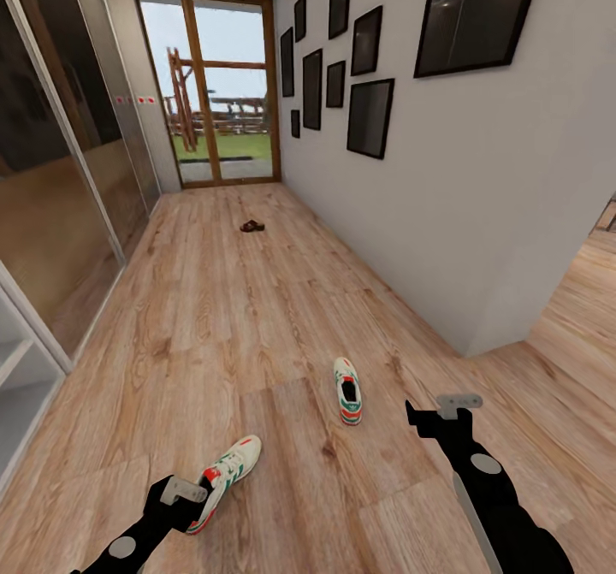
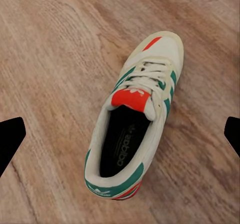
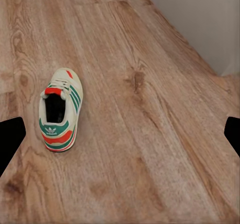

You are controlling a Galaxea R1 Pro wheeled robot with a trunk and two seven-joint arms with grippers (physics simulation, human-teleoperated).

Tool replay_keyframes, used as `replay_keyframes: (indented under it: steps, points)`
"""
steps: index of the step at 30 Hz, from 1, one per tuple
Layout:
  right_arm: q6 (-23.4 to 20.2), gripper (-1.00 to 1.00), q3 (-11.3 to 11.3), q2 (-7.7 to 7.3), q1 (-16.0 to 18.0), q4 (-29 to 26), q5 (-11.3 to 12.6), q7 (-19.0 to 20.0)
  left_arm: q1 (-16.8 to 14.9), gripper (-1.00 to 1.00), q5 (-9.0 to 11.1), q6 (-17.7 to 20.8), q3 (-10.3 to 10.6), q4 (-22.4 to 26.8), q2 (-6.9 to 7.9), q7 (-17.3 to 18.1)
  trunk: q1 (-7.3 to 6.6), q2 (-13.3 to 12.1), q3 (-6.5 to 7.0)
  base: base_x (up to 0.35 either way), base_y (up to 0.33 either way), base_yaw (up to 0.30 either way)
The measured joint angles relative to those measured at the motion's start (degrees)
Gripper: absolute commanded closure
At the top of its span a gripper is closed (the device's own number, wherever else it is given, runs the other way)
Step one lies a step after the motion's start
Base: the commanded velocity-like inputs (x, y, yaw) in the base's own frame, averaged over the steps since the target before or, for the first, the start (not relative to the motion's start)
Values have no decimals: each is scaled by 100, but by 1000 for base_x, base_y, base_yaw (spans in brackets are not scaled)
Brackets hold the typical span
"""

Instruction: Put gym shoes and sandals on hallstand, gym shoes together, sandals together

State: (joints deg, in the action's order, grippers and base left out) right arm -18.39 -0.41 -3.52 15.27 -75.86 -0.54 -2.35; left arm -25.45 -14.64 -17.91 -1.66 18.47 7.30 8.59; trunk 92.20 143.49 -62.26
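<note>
The left gripper hangs spread over the heel of one sneaker lying on the floor, and the right gripper, also spread, hovers beside the other sneaker. Far down the corridor lies a small dark thing, probably a sandal.

The corridor floor looked like matt, knotty wood-grain planking. Between the left fingers, the gym shoe showed smooth white leather, cloth laces and green stripes.
</note>
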Motion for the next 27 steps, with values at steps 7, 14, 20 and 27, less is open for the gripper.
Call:
replay_keyframes:
  steps: [7,14,20,27]
  points:
    - [0,-100,2,1,0,0,1,0,0,-100,-5,-6,0,0,-8,0,-1,0,0,40,12,-5]
    - [2,-100,0,-2,0,-4,5,-1,0,-100,-2,-8,0,1,-4,0,-3,0,0,228,148,-1]
    - [0,-100,-1,-6,-1,-9,6,-2,0,-100,-7,-15,0,-2,-3,-1,0,0,0,135,154,-125]
    - [0,-100,-1,-6,0,-9,6,-5,2,-100,-10,-17,5,0,-8,0,0,0,0,14,19,-95]
